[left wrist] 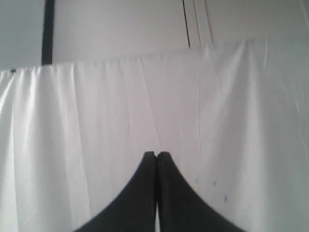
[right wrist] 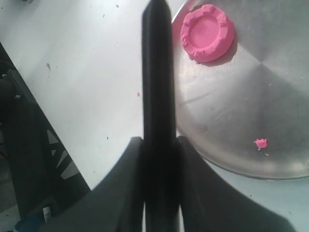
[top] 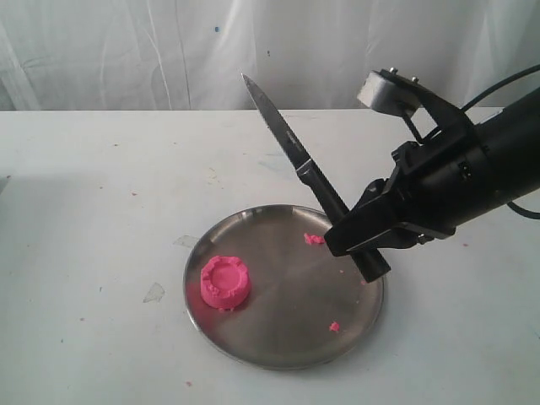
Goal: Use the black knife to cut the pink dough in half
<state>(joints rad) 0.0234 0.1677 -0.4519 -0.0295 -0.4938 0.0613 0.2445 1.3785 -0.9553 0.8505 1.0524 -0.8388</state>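
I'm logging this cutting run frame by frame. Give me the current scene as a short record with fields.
dough: pink dough whole, uncut, near the left rim of the steel plate
knife: black knife held by its handle, blade raised and tilted up-left, clear of the dough
right gripper: shut on the knife handle
left gripper: shut, empty, facing a white curtain
crumbs: small pink crumbs on the plate

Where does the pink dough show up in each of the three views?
Exterior view: the pink dough sits whole on the left part of the steel plate.
Left wrist view: not in it; only white curtain and the shut left hand.
Right wrist view: upper right of the picture, beside the black knife held in the right hand.
Shared landmark: the steel plate.
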